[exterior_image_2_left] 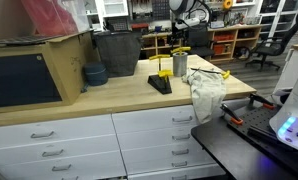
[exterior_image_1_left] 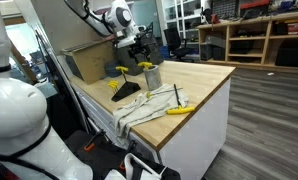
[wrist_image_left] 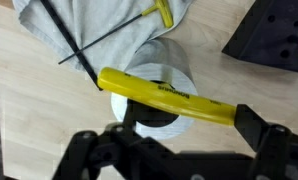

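A yellow T-handled hex key lies slanted across the mouth of a metal cup (wrist_image_left: 154,70) on the wooden counter. Another tool's black shaft reaches out over a grey cloth (wrist_image_left: 99,25). My gripper (wrist_image_left: 187,135) hovers just above the cup with its fingers wide apart, one on each side. The handle's end is at the right finger. In both exterior views the gripper (exterior_image_1_left: 139,52) (exterior_image_2_left: 181,40) is directly over the cup (exterior_image_1_left: 150,78) (exterior_image_2_left: 179,66), with the yellow handle (exterior_image_1_left: 146,66) (exterior_image_2_left: 179,50) at the rim.
A black tool block (exterior_image_1_left: 127,92) (exterior_image_2_left: 160,84) stands beside the cup. Another yellow tool (exterior_image_1_left: 177,110) lies on the cloth (exterior_image_1_left: 139,108) (exterior_image_2_left: 204,90), which hangs over the counter's edge. A cardboard box (exterior_image_1_left: 89,60), a blue bowl (exterior_image_2_left: 94,73) and a dark bin (exterior_image_2_left: 117,52) are behind.
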